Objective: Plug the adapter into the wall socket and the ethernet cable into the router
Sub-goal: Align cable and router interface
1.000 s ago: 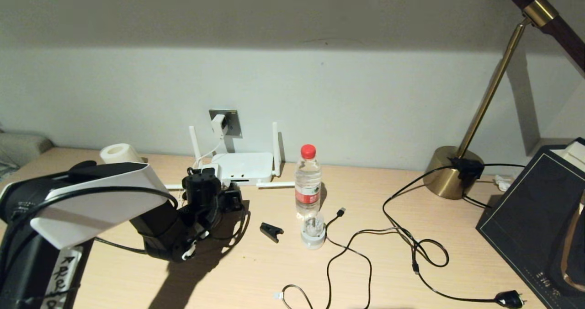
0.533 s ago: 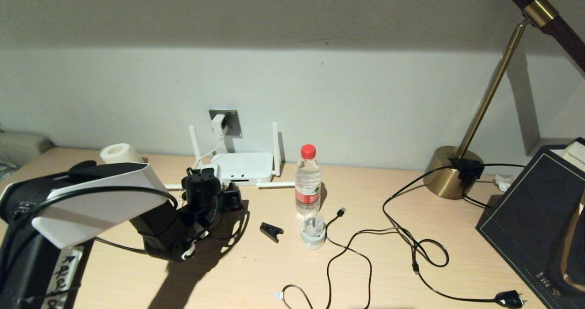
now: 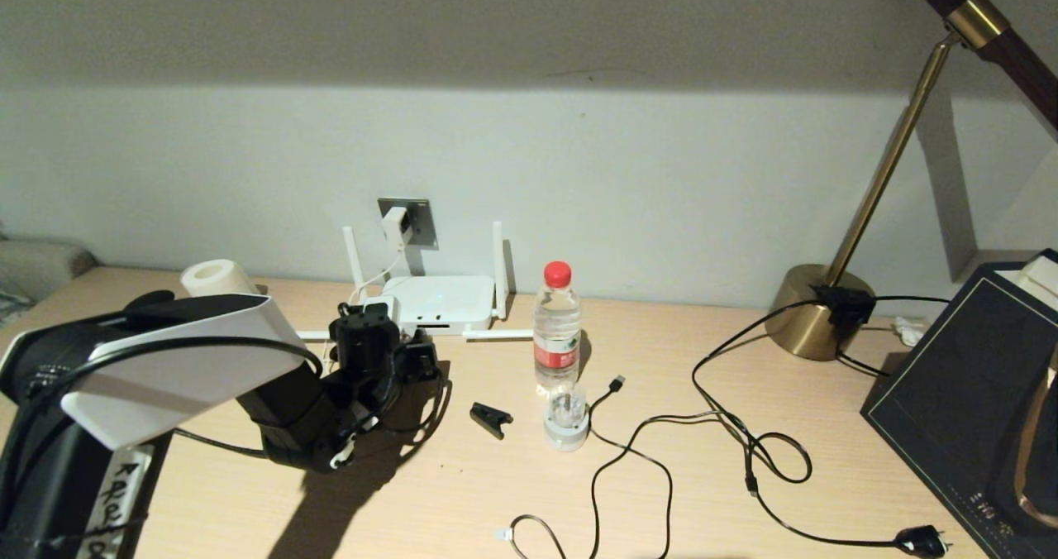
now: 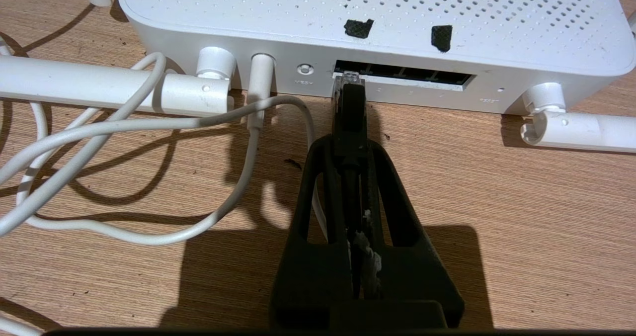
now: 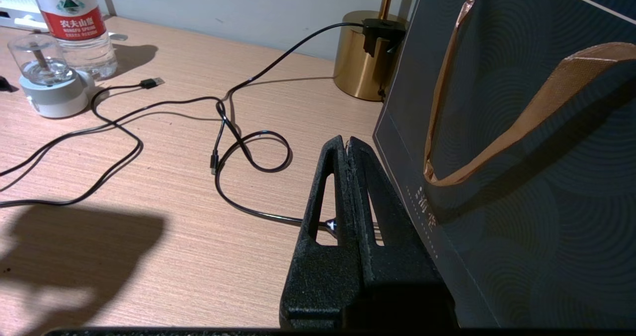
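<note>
The white router (image 3: 438,301) lies flat below the grey wall socket (image 3: 417,220), two antennas upright and two flat on the desk. The white adapter (image 3: 395,226) sits in that socket, its thin white cord (image 4: 149,127) running down to the router's back. My left gripper (image 4: 350,144) (image 3: 417,359) is shut on the black ethernet cable's connector (image 4: 352,108). The connector's clear tip touches the leftmost dark port (image 4: 348,72); how deep it sits I cannot tell. My right gripper (image 5: 347,144) hangs shut and empty beside a dark bag, outside the head view.
A water bottle (image 3: 556,327), a small glass-domed white device (image 3: 566,418) and a black clip (image 3: 490,418) stand right of the router. Thin black USB cable (image 3: 616,384) and lamp cord with plug (image 3: 922,540) loop across the desk. Brass lamp base (image 3: 818,311), dark bag (image 3: 967,394), paper roll (image 3: 216,278).
The left arm has barely shifted in front of the router. Everything else stays where it was.
</note>
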Motion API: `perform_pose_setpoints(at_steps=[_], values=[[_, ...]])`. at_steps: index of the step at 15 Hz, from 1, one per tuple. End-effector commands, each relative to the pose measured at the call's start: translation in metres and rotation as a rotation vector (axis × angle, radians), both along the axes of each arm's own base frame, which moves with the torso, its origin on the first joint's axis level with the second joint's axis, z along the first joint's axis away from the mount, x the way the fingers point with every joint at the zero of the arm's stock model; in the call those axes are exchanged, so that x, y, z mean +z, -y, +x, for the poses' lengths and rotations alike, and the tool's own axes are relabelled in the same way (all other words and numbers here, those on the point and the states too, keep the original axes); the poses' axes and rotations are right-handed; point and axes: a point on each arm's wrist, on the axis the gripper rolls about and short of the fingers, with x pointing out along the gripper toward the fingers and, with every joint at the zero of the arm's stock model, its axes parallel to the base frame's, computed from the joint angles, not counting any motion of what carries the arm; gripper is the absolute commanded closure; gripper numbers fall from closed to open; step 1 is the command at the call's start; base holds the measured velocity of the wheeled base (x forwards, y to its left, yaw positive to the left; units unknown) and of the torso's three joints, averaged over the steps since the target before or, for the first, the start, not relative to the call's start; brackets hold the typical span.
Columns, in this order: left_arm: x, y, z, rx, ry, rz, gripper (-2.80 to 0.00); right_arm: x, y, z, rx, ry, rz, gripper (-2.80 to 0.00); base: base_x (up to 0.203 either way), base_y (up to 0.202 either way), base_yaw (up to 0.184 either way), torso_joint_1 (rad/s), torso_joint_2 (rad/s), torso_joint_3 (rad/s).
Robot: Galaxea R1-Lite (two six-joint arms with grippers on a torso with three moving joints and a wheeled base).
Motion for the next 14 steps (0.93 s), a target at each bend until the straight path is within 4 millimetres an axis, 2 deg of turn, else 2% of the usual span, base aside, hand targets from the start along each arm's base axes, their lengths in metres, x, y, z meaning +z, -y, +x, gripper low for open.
perform_pose_setpoints(at_steps=[1,14], values=[[0.0007,0.0004,0.0005,0.001,0.007,-0.003,0.00,-0.0097,0.0000,0.0029,0.000,-0.036,-0.001,0.00,0.000,0.000,0.000,0.000,0.00,0.000],[0.0032,0.0026,0.0010,-0.011,0.016,-0.004,0.00,-0.0094,0.0000,0.0028,0.000,-0.036,-0.001,0.00,0.000,0.000,0.000,0.000,0.00,0.000]])
